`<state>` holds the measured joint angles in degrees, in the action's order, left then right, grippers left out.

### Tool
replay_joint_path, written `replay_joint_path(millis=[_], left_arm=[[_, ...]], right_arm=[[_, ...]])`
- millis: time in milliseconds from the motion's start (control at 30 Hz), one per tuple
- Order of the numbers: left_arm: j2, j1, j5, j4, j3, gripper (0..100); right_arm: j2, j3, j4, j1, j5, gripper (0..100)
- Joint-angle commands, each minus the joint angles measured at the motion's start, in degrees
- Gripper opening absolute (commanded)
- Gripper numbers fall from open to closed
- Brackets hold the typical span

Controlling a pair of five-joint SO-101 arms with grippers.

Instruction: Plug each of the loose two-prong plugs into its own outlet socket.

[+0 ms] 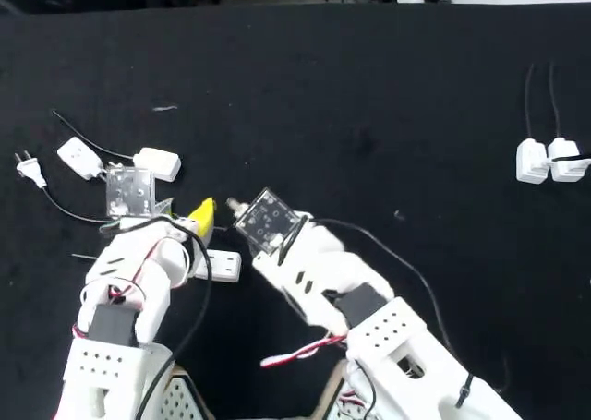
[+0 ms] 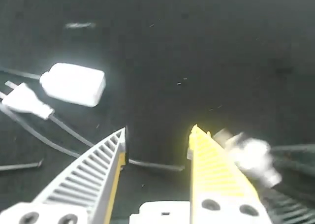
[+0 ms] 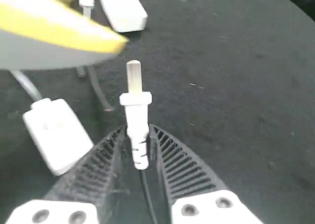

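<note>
My right gripper (image 3: 137,130) is shut on a white two-prong plug (image 3: 135,102) whose prongs point away from the wrist. In the high view this plug (image 1: 232,203) hangs at table centre-left, just beside the yellow fingertip (image 1: 204,213) of my left gripper (image 2: 157,133), which stands open and holds nothing. A white outlet socket (image 1: 158,164) lies just beyond the left gripper, and another socket (image 1: 78,157) lies to its left. A third socket (image 1: 219,265) lies between the two arms. A loose plug (image 1: 29,169) on a black cord rests at the far left.
Two white sockets (image 1: 533,160) (image 1: 565,159) with thin black cords lie at the far right edge. Black cords (image 1: 74,212) trail across the cloth near the left arm. The black cloth stretches bare through the middle and back.
</note>
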<state>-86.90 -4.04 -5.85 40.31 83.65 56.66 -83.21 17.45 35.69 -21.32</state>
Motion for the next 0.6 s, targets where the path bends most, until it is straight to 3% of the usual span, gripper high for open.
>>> replay_joint_path(millis=[0, 467, 567], left_arm=[[-4.84, -3.82, 0.18, -0.35, 0.04, 21], [-15.03, -4.53, 0.70, -0.09, 6.81, 21], [-15.03, -4.53, 2.99, 1.05, 6.81, 21]], right_arm=[[2.07, -0.22, -1.49, 6.07, 0.35, 1.0], [2.59, 0.04, -1.05, 6.15, 0.62, 1.0], [2.59, 0.31, -1.05, 6.15, 4.48, 1.0]])
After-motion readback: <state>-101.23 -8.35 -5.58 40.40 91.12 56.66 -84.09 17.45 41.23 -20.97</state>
